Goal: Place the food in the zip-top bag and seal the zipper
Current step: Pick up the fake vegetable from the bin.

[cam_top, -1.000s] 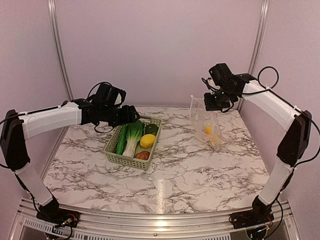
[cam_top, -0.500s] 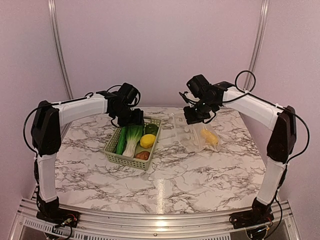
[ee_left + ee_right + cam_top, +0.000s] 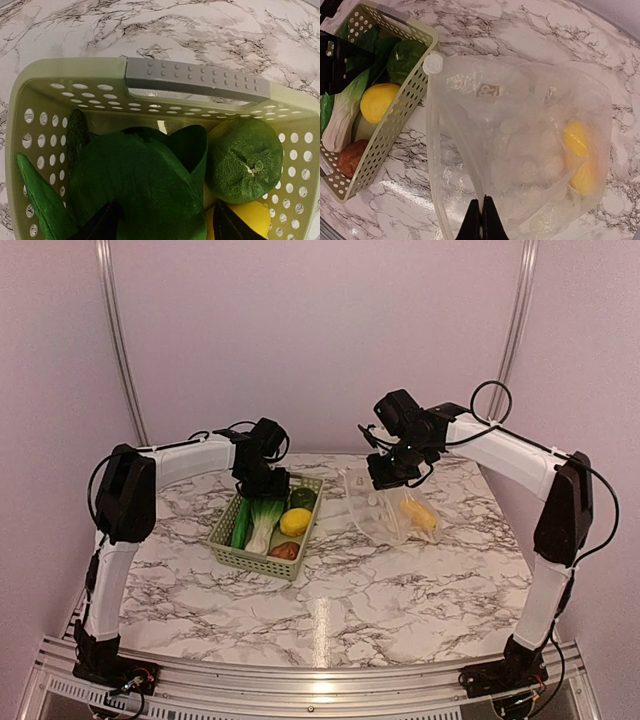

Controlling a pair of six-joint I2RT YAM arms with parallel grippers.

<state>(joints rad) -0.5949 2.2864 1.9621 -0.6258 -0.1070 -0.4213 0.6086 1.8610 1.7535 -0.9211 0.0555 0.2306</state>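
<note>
Food pieces (image 3: 268, 520) fill the pale green basket (image 3: 248, 560) directly beneath the left pincer (image 3: 262, 480). That pincer stands moderately wide, its two dark fingers (image 3: 102, 225) set apart on either side of a leafy green vegetable (image 3: 140, 180). Whether they touch the leaf cannot be told, and nothing is gripped. A lime (image 3: 245, 160) lies just to the right of its right finger, with a lemon (image 3: 252, 220) touching the lime on the near side. The basket's grey handle (image 3: 195, 80) runs across just beyond the fingertips, and the perforated walls close in on both sides, leaving little room sideways. A brown piece (image 3: 351, 157) sits at the basket's near end, well back from this pincer.

Bare counter (image 3: 400, 590) spreads wide on the near side of both pincers.

To the right, the zip-top bag (image 3: 520, 125) hangs from the right pincer (image 3: 481, 217), whose fingers are pressed together on a fold of the clear film. The bag's left edge comes just beside the basket's right wall. One long yellow piece lies inside the bag, low and to the right of this pincer.
</note>
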